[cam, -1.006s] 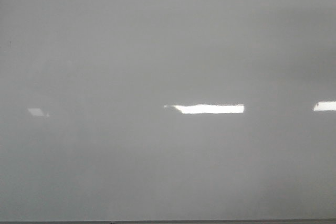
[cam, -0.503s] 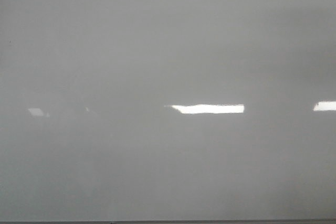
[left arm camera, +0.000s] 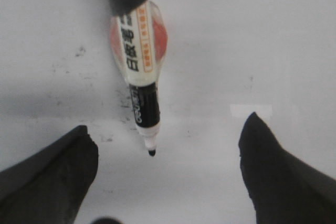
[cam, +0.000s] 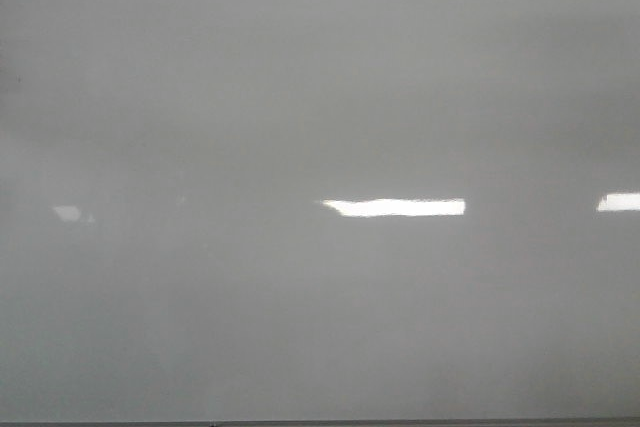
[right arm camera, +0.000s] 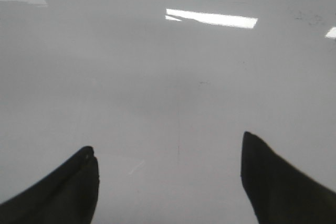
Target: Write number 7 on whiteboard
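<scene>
Left gripper [left arm camera: 167,179] stands wide open over the whiteboard [left arm camera: 262,51], its fingers either side of a marker [left arm camera: 140,80] lying there uncapped, touching neither. Right gripper [right arm camera: 168,182] also gapes, holding nothing. Against a half-second ago, the front view's faint smudge (by the whiteboard's left glare patch) has faded; no 7 shows.

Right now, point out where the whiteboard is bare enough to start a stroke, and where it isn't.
In the front view the whiteboard is unmarked from the bright glare strip down to its dark bottom edge. No 7 shows yet. The right gripper is open over bare board. The crowded spot is under the open left gripper: the uncapped marker lies there among old ink smudges.
</scene>
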You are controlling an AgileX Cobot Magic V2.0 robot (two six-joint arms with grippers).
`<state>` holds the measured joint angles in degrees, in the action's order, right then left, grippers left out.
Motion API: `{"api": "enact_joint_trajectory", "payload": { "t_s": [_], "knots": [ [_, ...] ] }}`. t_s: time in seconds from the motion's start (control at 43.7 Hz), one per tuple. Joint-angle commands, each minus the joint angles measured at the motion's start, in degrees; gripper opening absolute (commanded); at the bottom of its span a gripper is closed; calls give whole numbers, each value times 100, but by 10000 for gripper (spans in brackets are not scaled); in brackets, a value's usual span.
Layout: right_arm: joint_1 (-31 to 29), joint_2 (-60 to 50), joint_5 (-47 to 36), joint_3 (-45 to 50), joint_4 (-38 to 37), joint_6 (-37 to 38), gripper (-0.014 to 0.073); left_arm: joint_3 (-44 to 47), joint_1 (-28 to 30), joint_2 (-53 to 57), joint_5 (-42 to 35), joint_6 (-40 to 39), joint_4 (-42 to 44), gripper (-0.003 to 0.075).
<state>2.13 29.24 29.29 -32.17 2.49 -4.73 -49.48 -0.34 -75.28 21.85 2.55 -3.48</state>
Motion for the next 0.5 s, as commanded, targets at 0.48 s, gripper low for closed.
{"api": "enact_joint_trajectory", "payload": {
  "t_s": [0.48],
  "knots": [
    [3, 51, -405, -176, -65, -66, 580, -404, -40, -708, -1139, -20, -61, 512]
  ]
}}
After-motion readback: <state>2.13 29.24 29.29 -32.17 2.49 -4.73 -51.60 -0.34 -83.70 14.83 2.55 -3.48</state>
